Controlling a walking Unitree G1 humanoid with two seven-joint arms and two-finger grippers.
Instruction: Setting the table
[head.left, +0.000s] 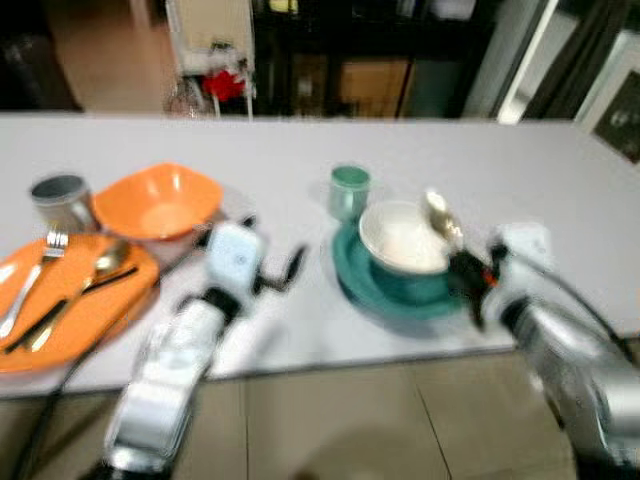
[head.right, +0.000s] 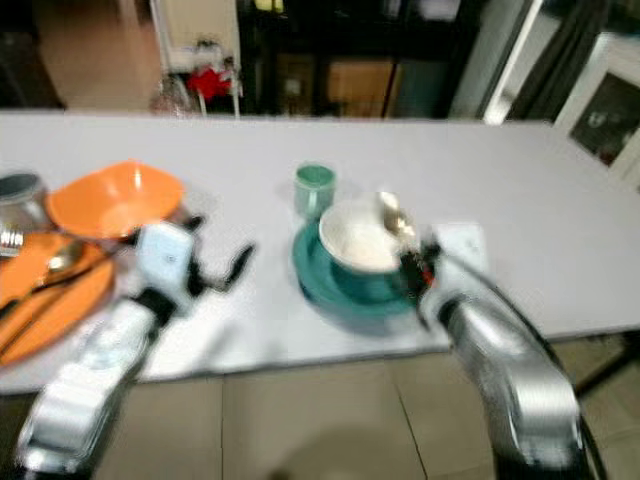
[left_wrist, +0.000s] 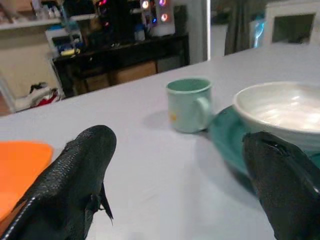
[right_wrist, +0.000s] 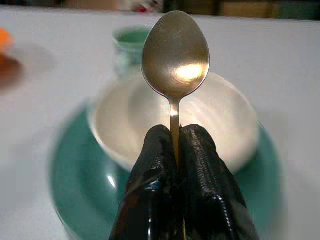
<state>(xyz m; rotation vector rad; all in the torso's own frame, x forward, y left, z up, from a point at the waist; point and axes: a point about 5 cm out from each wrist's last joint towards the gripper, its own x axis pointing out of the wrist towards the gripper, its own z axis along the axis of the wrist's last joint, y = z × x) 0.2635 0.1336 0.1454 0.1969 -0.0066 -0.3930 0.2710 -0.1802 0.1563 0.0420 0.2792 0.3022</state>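
One long white table (head.left: 300, 150) carries two plates, orange (head.left: 70, 320) at left and teal (head.left: 395, 285) at centre, two bowls, orange (head.left: 160, 203) and white (head.left: 405, 240), one green cup (head.left: 350, 190), one grey mug (head.left: 62, 203). Right gripper (right_wrist: 179, 150) pinches a spoon (right_wrist: 175, 55) over the white bowl. Left gripper (left_wrist: 175, 165) is spread wide, holding nothing, between the plates. Dark shelves (left_wrist: 120, 55) stand far behind.

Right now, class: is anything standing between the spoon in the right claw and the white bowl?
Nothing visible. The right claw holds the spoon upright over the white bowl on the teal plate; the green mug stands behind.
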